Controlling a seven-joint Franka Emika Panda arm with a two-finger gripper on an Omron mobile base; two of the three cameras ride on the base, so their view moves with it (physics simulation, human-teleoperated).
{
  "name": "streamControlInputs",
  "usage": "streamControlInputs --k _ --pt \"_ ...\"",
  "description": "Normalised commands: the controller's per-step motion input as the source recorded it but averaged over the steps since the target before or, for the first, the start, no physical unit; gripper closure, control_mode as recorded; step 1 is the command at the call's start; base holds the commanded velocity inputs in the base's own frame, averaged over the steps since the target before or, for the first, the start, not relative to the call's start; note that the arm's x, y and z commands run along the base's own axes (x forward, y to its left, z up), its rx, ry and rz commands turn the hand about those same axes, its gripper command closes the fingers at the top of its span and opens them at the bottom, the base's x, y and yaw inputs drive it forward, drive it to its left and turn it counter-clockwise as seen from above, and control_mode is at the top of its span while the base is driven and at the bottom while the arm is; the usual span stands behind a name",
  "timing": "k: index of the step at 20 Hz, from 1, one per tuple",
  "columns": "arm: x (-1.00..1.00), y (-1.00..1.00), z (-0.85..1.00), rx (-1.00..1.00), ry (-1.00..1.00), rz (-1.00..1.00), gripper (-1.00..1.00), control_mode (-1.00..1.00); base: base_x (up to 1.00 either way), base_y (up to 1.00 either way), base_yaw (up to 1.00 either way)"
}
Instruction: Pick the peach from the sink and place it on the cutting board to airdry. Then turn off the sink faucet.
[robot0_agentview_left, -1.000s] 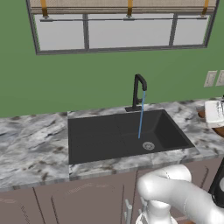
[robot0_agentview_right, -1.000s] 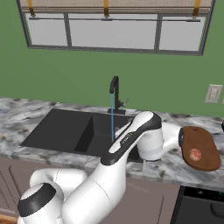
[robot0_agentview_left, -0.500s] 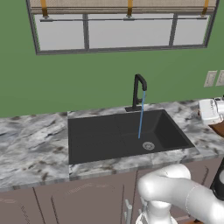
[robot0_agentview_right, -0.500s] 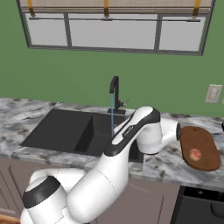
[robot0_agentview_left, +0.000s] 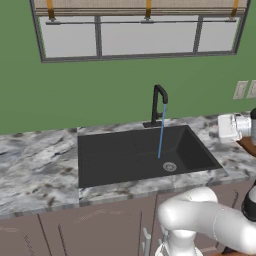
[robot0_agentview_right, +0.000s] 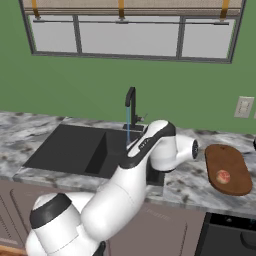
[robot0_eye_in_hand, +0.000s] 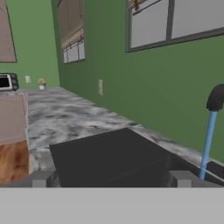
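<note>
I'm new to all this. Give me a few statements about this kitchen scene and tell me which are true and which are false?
1. Water is running from the sink faucet. True.
2. The peach lies in the sink. False: it rests on the cutting board.
3. The cutting board sits on the counter beside the sink. True.
4. The peach is held in the robot's jaws. False: it lies free on the board.
5. The sink basin is white. False: it is black.
</note>
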Motion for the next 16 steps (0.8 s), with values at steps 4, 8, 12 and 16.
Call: streamControlInputs --k 4,8,12,16 --pt "0.47 0.0 -0.01 0.0 0.0 0.06 -1.0 -1.0 0.0 0.0 0.0" --pt "0.43 0.0 -0.02 0.01 0.0 0.14 -1.0 -1.0 0.0 0.0 0.0" --pt "0.34 0.0 -0.01 0.02 0.0 0.18 -1.0 -1.0 0.0 0.0 0.0" --pt "0.39 -0.01 -0.03 0.04 0.0 0.2 -1.0 -1.0 0.0 0.0 0.0"
